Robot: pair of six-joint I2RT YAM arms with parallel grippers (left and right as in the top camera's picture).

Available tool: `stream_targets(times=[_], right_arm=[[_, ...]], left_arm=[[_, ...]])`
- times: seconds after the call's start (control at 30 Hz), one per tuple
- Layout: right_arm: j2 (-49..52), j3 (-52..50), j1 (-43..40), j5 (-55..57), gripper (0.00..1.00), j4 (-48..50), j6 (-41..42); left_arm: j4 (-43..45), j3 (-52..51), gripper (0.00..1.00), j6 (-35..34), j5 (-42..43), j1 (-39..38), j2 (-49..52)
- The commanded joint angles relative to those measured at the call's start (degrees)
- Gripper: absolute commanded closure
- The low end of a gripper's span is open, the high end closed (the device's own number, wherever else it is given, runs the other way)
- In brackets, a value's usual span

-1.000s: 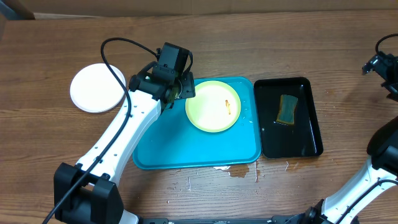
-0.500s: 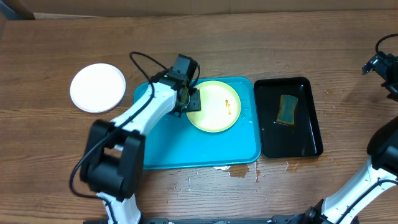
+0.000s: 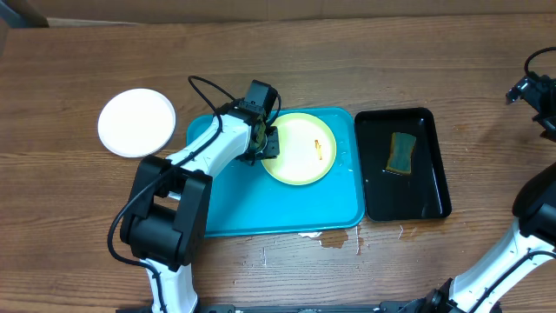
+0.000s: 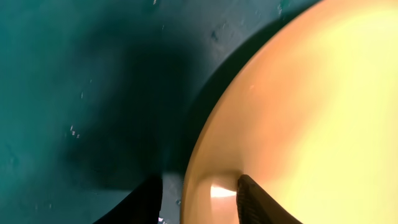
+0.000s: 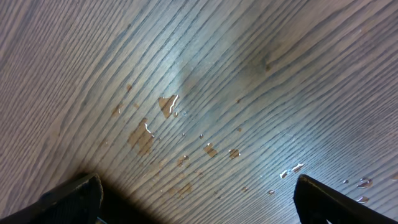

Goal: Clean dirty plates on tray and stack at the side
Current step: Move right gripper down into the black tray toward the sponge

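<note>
The left fingers (image 4: 256,202) straddle the left rim of the pale yellow-green plate (image 3: 300,148), one over it and one outside. Whether they clamp it cannot be told. The right fingers (image 5: 68,200) stand wide apart and empty above the wet worktop (image 3: 391,52).

The plate lies on the turquoise tray (image 3: 261,209) and carries an orange smear (image 3: 319,149). One white plate (image 3: 136,122) lies on the worktop left of the tray, apparently done.

Judgement: the smeared plate is not yet cleaned or stacked. The sponge (image 3: 401,152) rests in the black tray (image 3: 430,196).
</note>
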Motion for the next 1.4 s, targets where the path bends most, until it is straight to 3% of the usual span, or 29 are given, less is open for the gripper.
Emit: stream_targets(times=[0.0, 0.27, 0.5, 0.67, 0.77, 0.93, 1.0, 1.07, 1.13, 1.37], right_arm=[[-1.2, 1.0, 0.0, 0.0, 0.0, 0.3, 0.2], [-1.2, 1.0, 0.0, 0.0, 0.0, 0.3, 0.2], [-1.2, 1.0, 0.0, -0.5, 0.0, 1.6, 0.3], [-1.2, 1.0, 0.0, -10.8, 0.0, -4.5, 0.2], [-1.2, 1.0, 0.4, -14.0, 0.28, -6.2, 0.2], [-1.2, 1.0, 4.1, -14.0, 0.37, -11.8, -3.4], [-1.2, 0.7, 6.4, -14.0, 0.37, -14.3, -4.6], [-1.2, 0.7, 8.9, -14.0, 0.37, -16.2, -4.6], [-1.2, 0.7, 11.6, -13.4, 0.36, -17.5, -4.6], [-1.2, -0.6, 21.4, -6.0, 0.3, -19.0, -2.9]], left_arm=[[0.6, -0.2, 0.65, 0.4, -0.1, -0.1, 2.8], [1.0, -0.2, 0.94, 0.4, -0.1, -0.1, 2.8], [1.0, -0.2, 0.92, 0.4, -0.1, 0.0, 2.8], [1.1, -0.2, 0.91, 0.4, -0.1, 0.0, 2.8], [0.9, -0.2, 0.96, 0.4, -0.1, 0.0, 2.8], [0.2, -0.2, 0.96, 0.4, 2.0, 0.0, 2.8], [0.1, -0.2, 0.96, 0.4, 2.1, 0.0, 2.8], [0.1, -0.2, 0.76, 0.4, 2.0, 0.0, 2.8], [0.2, -0.2, 0.66, 0.4, 2.0, 0.0, 2.8], [0.1, -0.2, 0.62, 0.5, 2.0, 0.0, 2.8]])
